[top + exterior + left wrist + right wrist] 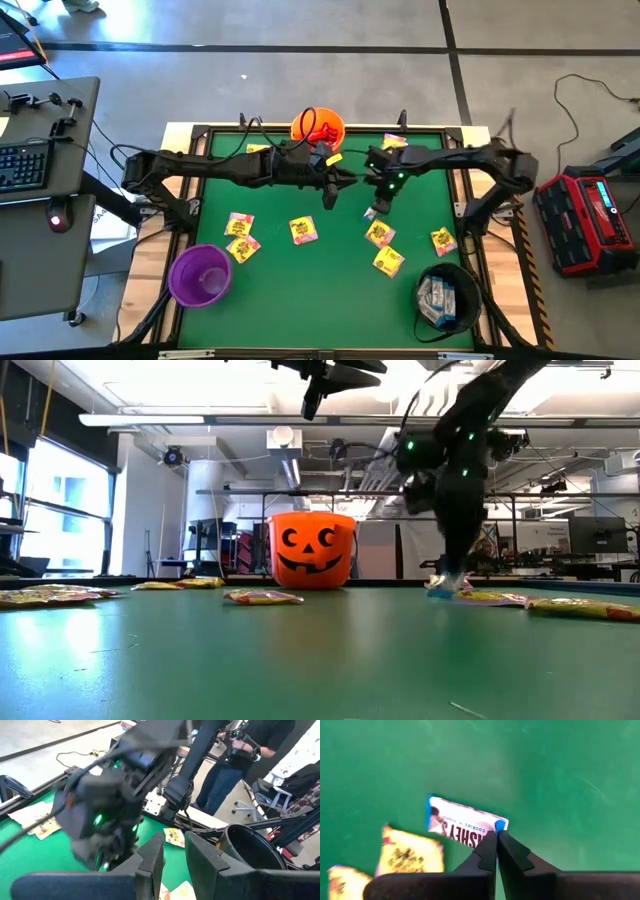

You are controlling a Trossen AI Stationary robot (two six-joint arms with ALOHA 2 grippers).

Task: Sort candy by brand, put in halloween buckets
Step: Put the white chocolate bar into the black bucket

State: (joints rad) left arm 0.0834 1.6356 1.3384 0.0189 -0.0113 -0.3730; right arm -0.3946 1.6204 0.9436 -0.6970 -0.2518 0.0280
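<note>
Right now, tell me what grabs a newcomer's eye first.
The orange plastic pumpkin-face bucket at the table's far edge stands out. Near the middle, the right gripper is shut on a white-blue wrapped candy packet lying on the green table; yellow packets lie scattered around.

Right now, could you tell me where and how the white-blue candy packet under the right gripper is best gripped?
Grip the white-blue packet by its short blue end, coming straight down from above. It lies flat on the green table, so only an end pinch works; the right gripper is shut there already.
</note>
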